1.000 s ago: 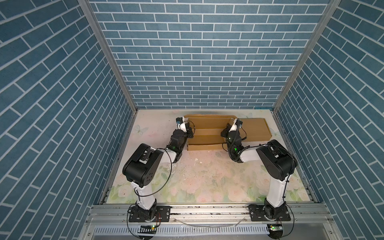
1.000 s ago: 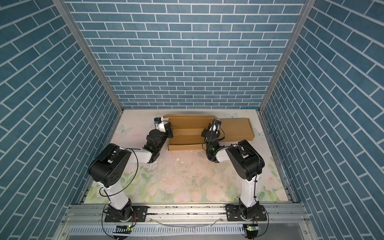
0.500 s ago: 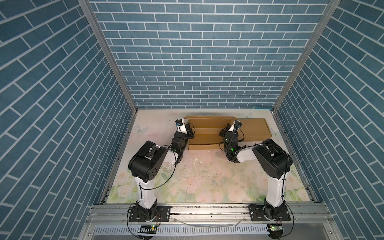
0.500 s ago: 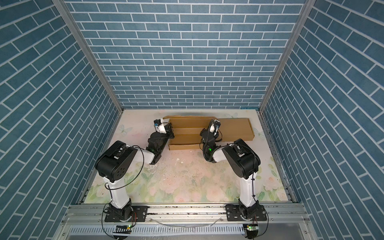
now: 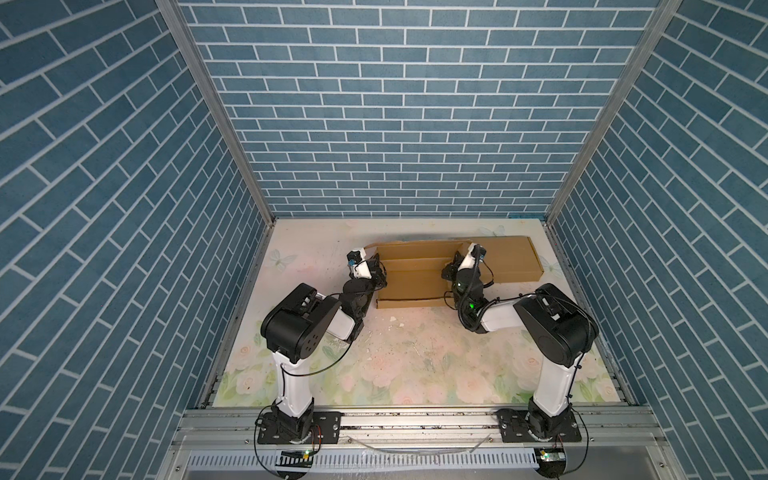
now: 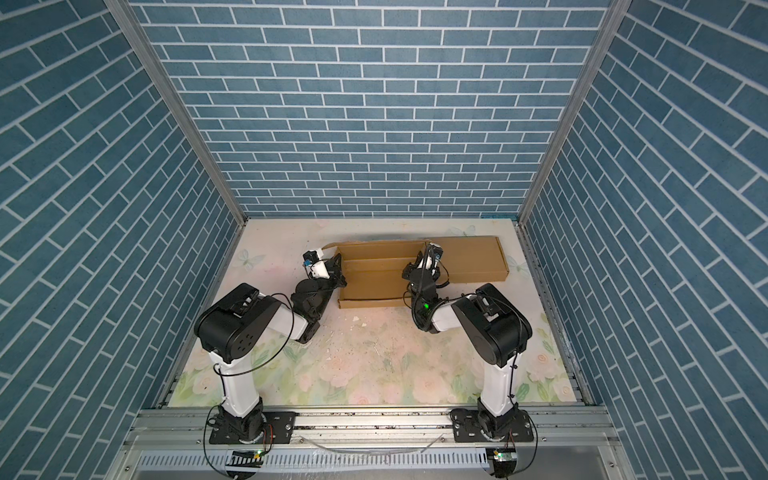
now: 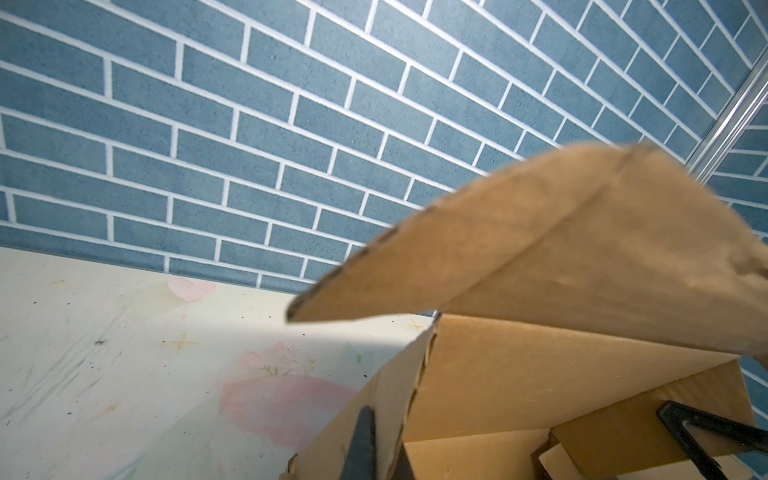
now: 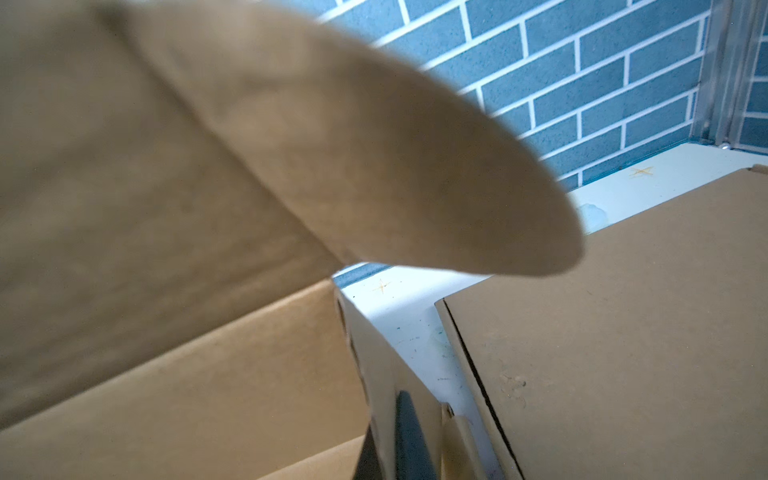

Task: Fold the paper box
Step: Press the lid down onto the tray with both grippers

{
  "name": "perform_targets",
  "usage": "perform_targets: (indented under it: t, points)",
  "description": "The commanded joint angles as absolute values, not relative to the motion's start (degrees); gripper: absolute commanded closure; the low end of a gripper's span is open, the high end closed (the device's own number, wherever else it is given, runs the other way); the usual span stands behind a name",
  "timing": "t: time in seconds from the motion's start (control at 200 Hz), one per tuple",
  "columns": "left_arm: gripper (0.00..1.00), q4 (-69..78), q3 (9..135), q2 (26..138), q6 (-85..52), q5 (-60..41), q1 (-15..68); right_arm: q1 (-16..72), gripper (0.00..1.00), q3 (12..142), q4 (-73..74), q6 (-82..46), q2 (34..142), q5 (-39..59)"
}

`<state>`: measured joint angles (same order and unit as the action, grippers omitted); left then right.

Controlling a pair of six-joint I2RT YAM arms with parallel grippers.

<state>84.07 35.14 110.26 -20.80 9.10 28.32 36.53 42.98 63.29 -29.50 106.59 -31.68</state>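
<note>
In a top view, on the flowered table (image 5: 415, 357): a partly folded brown paper box (image 5: 415, 276). At its left wall, the left gripper (image 5: 379, 267), clamped on; at its right wall, the right gripper (image 5: 449, 271), likewise. Just beside, rightward, a flat cardboard sheet (image 5: 511, 259).

**Walls** (image 5: 395, 104) — teal-blue brick pattern with white mortar lines, in staggered courses.

**Desk** (image 5: 415, 365) — cream ground with a pastel floral print of pink roses, pale green leaves and faint butterflies. The left wrist view also shows small yellow star marks (image 7: 180, 343) and a pink heart (image 7: 191, 289). Dark specks and scuffs throughout.

**Paper box** (image 5: 415, 278) — plain kraft brown, unprinted. Its raised flap (image 8: 332, 166) reads greyer in the right wrist view, possibly only from shadow and blur.

**Second cardboard piece** (image 5: 507, 257) — the same plain brown.

**Arms** (image 5: 291, 382) — white links, black joints and cables. There is a green light (image 5: 471, 305) on the right one.

**Left hand** (image 5: 377, 272) — black; its finger (image 7: 363, 440) is dark grey.

**Base rail** (image 5: 415, 432) — silver-grey.
</note>
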Motion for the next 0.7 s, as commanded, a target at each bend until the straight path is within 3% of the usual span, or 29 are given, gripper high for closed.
perform_targets:
  t: [0.0,0.225,0.695]
  points:
    - [1.0,77.39,32.8,111.84,-21.26,5.86,30.32,36.67,0.99,40.5,54.67,-29.9,103.38,-19.07]
    - [1.0,79.31,30.07,112.55,-21.4,7.84,31.38,33.7,0.99,37.56,49.11,-29.45,97.51,-9.26]
    - [1.0,80.51,28.98,113.26,-20.72,9.76,32.71,32.96,1.0,35.48,51.0,-33.83,98.44,-8.79]
